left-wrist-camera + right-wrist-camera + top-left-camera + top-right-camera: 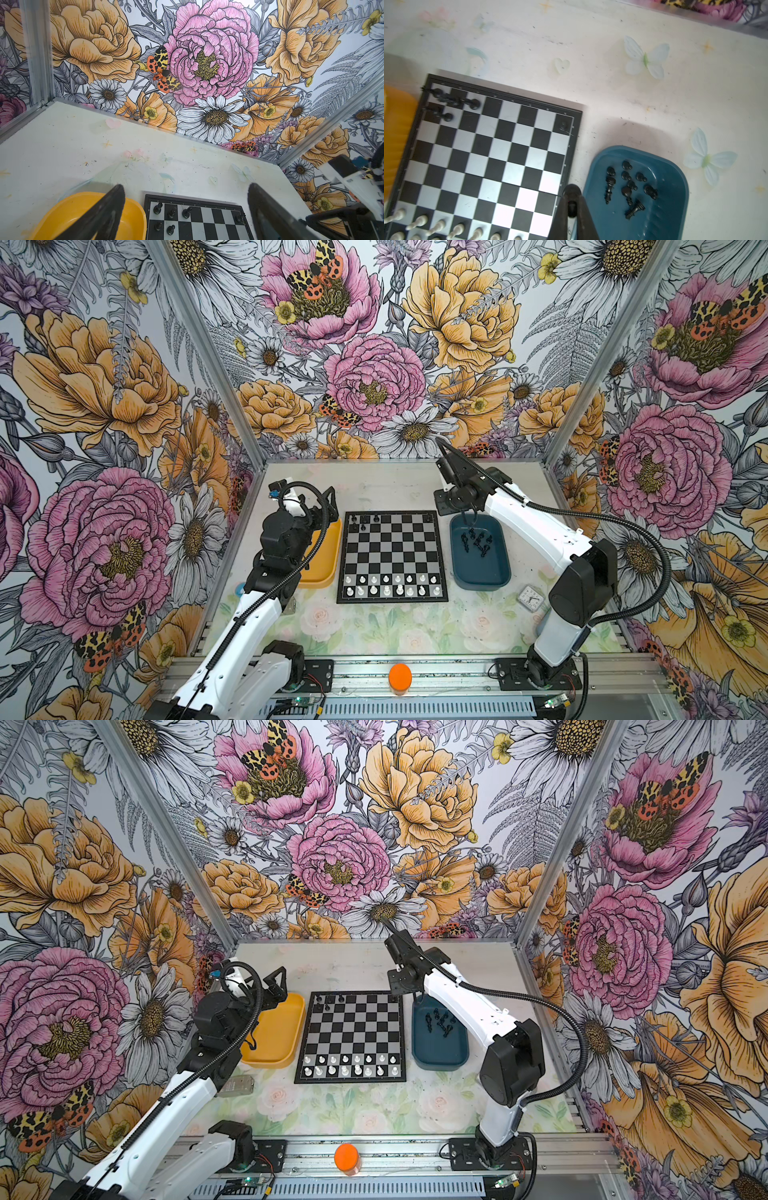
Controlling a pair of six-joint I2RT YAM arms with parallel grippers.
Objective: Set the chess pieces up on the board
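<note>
**Six black pieces on the board, nine in a tray, one in the right gripper**

One orange can (400, 676) stands on the rail at the worktop's near edge, and one small clock (531, 597) lies towards the near-right corner. The board (392, 558) sits mid-worktop, with a yellow tray (328, 562) just beside its left edge and a blue tray (486, 572) just beside its right. Sixteen white pieces (386, 591) fill the two rows along the board's near edge. Nine black pieces (627, 187) lie loose in the far half of the blue tray, most of them toppled. Six more black pieces (172, 213) stand at the board's far edge. Three are in a row starting at the far-left corner, two are in the row in front of them, and one is on the far-right corner.

The left arm rises from the near-left corner with its elbow bent. Its wrist is raised over the far end of the yellow tray. The left gripper (186, 187) is spread wide, with nothing between its fingers.

The right arm climbs from the near-right corner, its forearm stretched towards the far edge and its wrist tipped downward. The right gripper (572, 190) hangs above the blue tray's far-left corner, apart from the loose pieces. Its fingers are pinched together on a held piece (572, 205), small and black.
</note>
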